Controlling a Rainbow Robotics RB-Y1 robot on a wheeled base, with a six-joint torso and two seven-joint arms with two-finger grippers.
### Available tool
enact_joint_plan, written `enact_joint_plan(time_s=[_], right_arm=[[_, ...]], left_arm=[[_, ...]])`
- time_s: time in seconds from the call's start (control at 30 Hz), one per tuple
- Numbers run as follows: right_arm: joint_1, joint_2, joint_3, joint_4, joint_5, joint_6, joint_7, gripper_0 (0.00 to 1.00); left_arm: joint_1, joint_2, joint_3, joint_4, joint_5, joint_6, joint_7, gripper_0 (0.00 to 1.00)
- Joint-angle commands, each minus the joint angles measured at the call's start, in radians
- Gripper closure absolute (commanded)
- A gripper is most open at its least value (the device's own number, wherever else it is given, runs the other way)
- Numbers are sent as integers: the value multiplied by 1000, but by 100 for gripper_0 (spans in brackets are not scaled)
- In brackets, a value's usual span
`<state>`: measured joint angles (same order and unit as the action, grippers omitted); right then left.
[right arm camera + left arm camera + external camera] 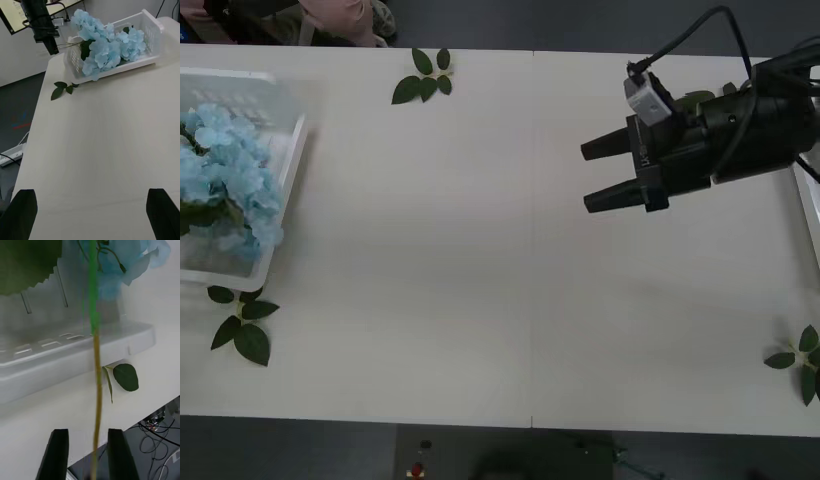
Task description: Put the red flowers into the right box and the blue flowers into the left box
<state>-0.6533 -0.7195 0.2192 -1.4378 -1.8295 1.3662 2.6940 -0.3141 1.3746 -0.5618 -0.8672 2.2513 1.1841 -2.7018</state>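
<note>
While the right gripper point(592, 175) hangs over the right side of the tabletop point(480, 250) with its black fingers spread wide and nothing between them, the work at hand seems to be on the far left. The blue flowers point(225, 175) lie heaped in the left box point(288, 170), a white slotted basket at the tabletop's left edge, heads piled inside so that the stems trail out over the rim. That would explain the left wrist view: the left gripper point(87, 453) sits just off the tabletop edge beside the basket, a thin stem point(97, 390) running down between its two black fingers. The gap is narrow, but I cannot tell whether the fingers press the stem or merely flank it.

From the front, the right box point(810, 215) shows as a white rim at the right edge, and loose leaf sprigs point(423, 78) lie scattered near the tabletop's borders. I see no red flowers on the tabletop, so that half of the job looks finished, or hidden inside the tray.

The right wrist view looks across the bare tabletop to the basket's perforated wall and shows how full it is. The left wrist view gives the close detail of stem, rim and a stray leaf point(125, 377) below.
</note>
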Motion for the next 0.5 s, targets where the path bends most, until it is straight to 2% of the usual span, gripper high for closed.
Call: enact_joint_plan(time_s=[0.03, 0.27, 0.43, 0.5], right_arm=[[-28, -14, 25, -39, -20, -22, 11, 15], [-28, -15, 43, -44, -19, -16, 11, 15], [-28, -15, 48, -47, -19, -16, 11, 15], [-28, -8, 48, -47, -16, -16, 11, 15]], left_arm=[[3, 23, 46, 2, -16, -14, -4, 0], [3, 21, 140, -44, 88, -3, -4, 0], [3, 40, 257, -187, 97, 12, -4, 0], [3, 40, 346, -256, 114, 63, -4, 0]])
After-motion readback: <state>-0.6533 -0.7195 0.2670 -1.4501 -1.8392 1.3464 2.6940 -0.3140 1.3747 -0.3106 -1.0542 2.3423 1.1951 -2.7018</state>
